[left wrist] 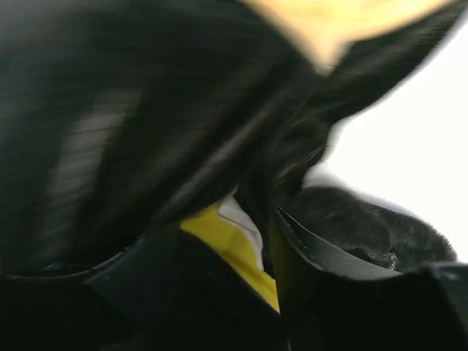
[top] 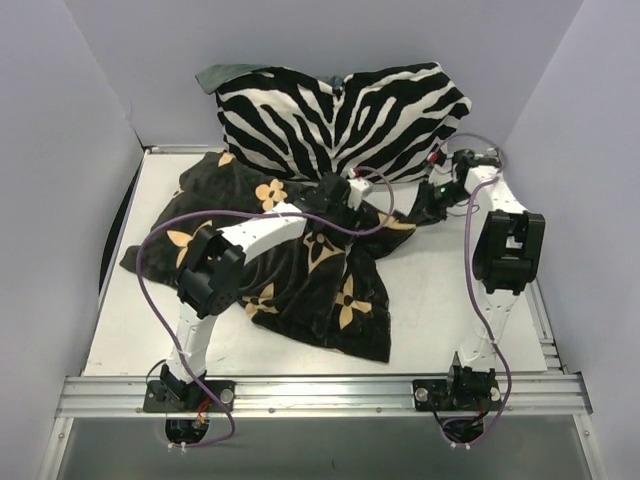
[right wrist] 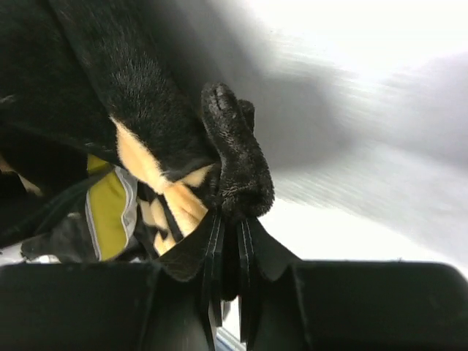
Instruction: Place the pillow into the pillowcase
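The pillow: still outside the case. The top view shows it, zebra-striped, at the back. A strip of the case's own olive-yellow edge band with a scrap of white beside it peeks out in both wrist views.
Left to do: probably opening the case mouth, then putting the whole pillow in. The mouth is not yet closed over the pillow.
Pillowcase (top: pixel 300 270): black velvety fabric with tan-orange flower and star motifs. It lies rumpled and bulging across the left and middle of the table (top: pixel 450 300), with its near corner draped toward the front.
Left gripper (left wrist: pixel 234 230): reaches over the case to its far edge. Its fingers (left wrist: pixel 307 256) flank the yellow band among black folds, but the blur hides whether they press on it, so I cannot tell.
Right gripper (right wrist: pixel 228 234): at the case's right-hand corner, with its fingers pressed together on a nub of black velvet. The case's band sits just to one side.
Zebra-striped cushion (top: pixel 340 115): at the back, just behind the case, and it is the pillow to go inside.
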Controlling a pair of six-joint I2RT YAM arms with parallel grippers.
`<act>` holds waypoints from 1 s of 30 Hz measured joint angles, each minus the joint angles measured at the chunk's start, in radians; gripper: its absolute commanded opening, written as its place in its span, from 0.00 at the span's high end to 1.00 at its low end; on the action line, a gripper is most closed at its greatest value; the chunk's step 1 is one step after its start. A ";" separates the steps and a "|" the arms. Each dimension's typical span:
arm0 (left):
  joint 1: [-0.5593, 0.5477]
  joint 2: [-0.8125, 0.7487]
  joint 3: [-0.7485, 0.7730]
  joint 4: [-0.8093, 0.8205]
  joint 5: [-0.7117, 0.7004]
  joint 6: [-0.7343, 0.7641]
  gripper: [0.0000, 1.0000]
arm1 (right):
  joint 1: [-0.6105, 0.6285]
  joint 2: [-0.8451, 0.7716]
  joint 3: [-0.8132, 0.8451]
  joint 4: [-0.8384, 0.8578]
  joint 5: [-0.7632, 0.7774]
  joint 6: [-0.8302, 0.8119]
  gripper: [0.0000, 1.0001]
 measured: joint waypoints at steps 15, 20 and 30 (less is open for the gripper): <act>0.121 -0.221 -0.159 0.053 -0.032 -0.097 0.07 | -0.069 0.061 0.370 -0.173 0.066 -0.079 0.25; 0.116 -0.234 -0.124 -0.010 0.040 -0.033 0.05 | -0.090 -0.017 0.040 -0.162 0.103 -0.076 0.31; -0.036 -0.258 -0.082 -0.070 0.101 0.082 0.03 | -0.013 -0.055 -0.249 -0.050 0.032 0.045 0.63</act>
